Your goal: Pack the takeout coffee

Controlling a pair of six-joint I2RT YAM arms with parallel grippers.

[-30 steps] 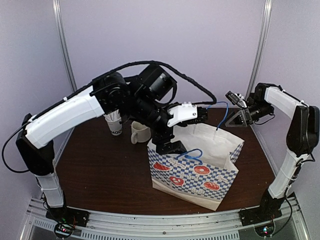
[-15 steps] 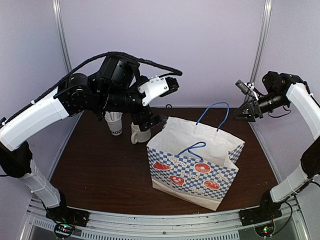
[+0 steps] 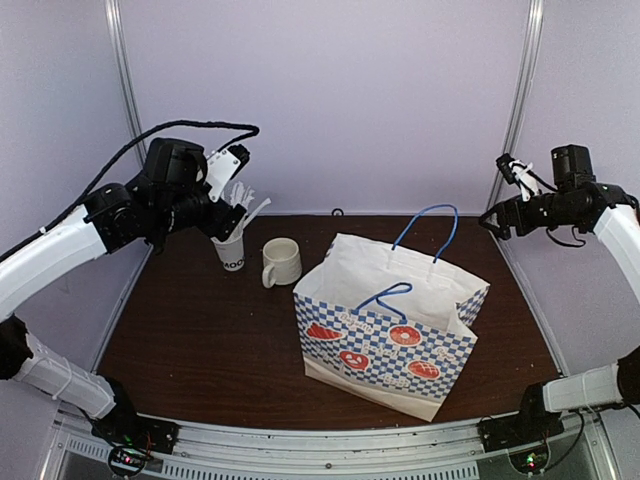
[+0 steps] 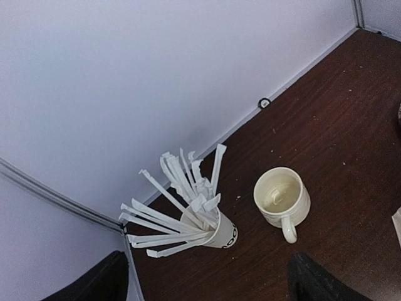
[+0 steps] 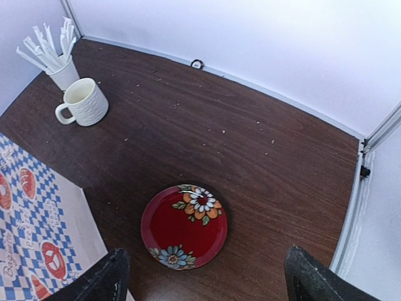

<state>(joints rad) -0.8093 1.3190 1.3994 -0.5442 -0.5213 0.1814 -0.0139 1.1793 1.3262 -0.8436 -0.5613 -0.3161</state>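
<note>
The takeout coffee is out of view in every frame. The white paper bag (image 3: 400,325) with blue checks and blue handles stands open on the brown table; its side also shows in the right wrist view (image 5: 31,238). What is inside it is hidden. My left gripper (image 3: 218,212) is open and empty, held high over the far left corner; in the left wrist view (image 4: 207,288) its jaws stand wide apart. My right gripper (image 3: 497,200) is open and empty, high at the far right; its jaws are also wide apart in the right wrist view (image 5: 210,276).
A paper cup full of white straws (image 3: 232,245) (image 4: 216,229) (image 5: 62,72) stands at the back left. A cream mug (image 3: 282,262) (image 4: 282,195) (image 5: 84,100) stands beside it. A red flowered plate (image 5: 183,226) lies behind the bag.
My left arm has drawn up and back from the bag's mouth to the far left. My right gripper has left the blue handle and moved up and to the right.
</note>
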